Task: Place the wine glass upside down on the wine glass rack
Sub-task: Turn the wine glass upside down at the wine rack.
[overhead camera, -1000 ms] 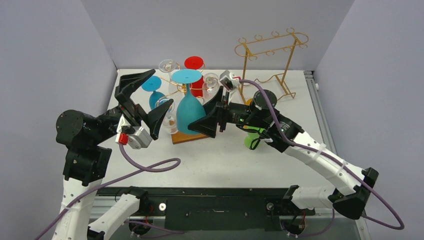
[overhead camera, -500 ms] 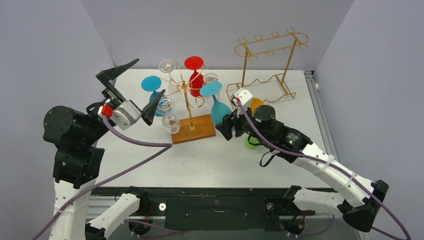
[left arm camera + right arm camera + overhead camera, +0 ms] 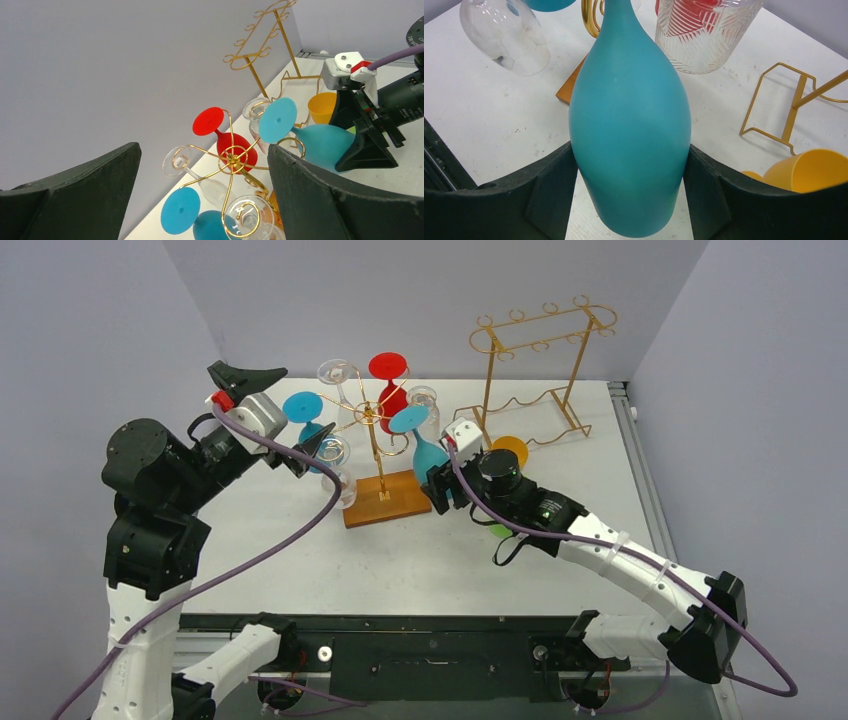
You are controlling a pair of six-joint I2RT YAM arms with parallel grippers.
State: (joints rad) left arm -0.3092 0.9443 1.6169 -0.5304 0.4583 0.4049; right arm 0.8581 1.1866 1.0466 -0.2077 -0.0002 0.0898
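One white table point(image 3: 400, 550) fills the scene. Two black-and-white arms rise from its near edge.

The left gripper point(image 3: 279, 409) hangs raised to the left of the wine glass rack point(image 3: 388, 498). Its fingers are spread wide with nothing between them.

The right gripper point(image 3: 437, 485) sits lower, just right of the rack's wooden base. It is clamped on the bowl of a teal wine glass point(image 3: 428, 460), one finger pressed on each side in the right wrist view.

A tall gold wire frame rack point(image 3: 540, 350) stands at the far right, well apart from the grippers.

The wine glass rack stands mid-table, its curled gold arms fanning from a hub on a wavy stem.

The teal wine glass is upside down and tilted. Its round foot is up beside the hub on the rack's right side, and its rim is well above the table. A gold curl lies just beside its stem. Whether the stem sits in that curl cannot be told.

On the rack hang a red wine glass point(image 3: 388, 390) at the far side, a blue wine glass point(image 3: 305, 415) on the left, and several clear glasses point(image 3: 335, 455).

An orange cup point(image 3: 510, 450) lies just right of the right gripper.
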